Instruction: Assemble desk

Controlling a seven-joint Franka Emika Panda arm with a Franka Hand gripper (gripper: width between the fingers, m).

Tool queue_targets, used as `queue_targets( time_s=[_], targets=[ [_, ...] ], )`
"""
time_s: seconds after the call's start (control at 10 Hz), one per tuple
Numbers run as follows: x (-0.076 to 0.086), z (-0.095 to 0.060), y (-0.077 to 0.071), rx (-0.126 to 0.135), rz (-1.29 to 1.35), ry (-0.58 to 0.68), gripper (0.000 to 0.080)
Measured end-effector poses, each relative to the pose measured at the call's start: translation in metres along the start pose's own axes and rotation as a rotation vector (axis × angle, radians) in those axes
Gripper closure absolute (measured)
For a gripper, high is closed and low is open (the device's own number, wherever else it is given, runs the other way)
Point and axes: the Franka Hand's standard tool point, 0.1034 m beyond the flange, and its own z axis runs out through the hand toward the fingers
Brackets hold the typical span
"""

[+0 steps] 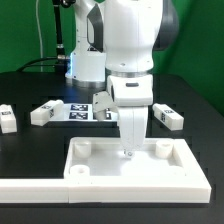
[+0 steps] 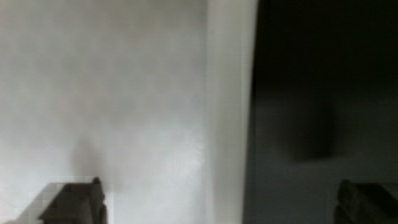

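Observation:
The white desk top [image 1: 182, 160], a rimmed tray with corner sockets, lies at the front of the black table. My gripper [image 1: 128, 150] points straight down into it, near its far rim. In the wrist view the gripper [image 2: 222, 205] is open, one dark fingertip [image 2: 71, 203] over the white desk top [image 2: 125, 100] and the other over the dark side. The tray's far rim sits between the fingers. Several tagged block legs lie loose behind the tray: one [image 1: 8, 118] at the far left, one [image 1: 44, 113] beside the marker board, one [image 1: 104, 103] behind the arm and one [image 1: 167, 117] on the exterior view's right.
The marker board [image 1: 78, 108] lies flat behind the tray. A long white border bar [image 1: 30, 186] runs along the front edge. The robot's base and cables stand at the back, before a green backdrop.

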Motion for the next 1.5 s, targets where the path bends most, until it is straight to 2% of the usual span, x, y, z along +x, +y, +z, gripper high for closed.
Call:
queue_targets(
  time_s=[0.1,0.2,0.3,0.5,0.6,0.7,0.9,1.0,1.5],
  targets=[
    [0.005,-0.008,0.000,-0.003,0.067,-0.007,0.0150],
    [0.012,-0.022,-0.002,0.011,0.121,-0.026,0.0150],
    [0.023,-0.034,-0.004,0.001,0.181,-0.032,0.0150],
    [0.049,-0.053,-0.015,-0.006,0.248,-0.047,0.0150],
    [0.065,-0.057,-0.014,-0.032,0.363,-0.032,0.0150],
    [0.076,-0.055,-0.012,-0.064,0.405,-0.006,0.0150],
    [0.076,-0.054,-0.014,-0.056,0.531,-0.001,0.0150],
    [0.083,-0.053,-0.017,-0.053,0.637,0.002,0.0150],
    [0.084,-0.053,-0.017,-0.053,0.640,0.002,0.0150]
  ],
)
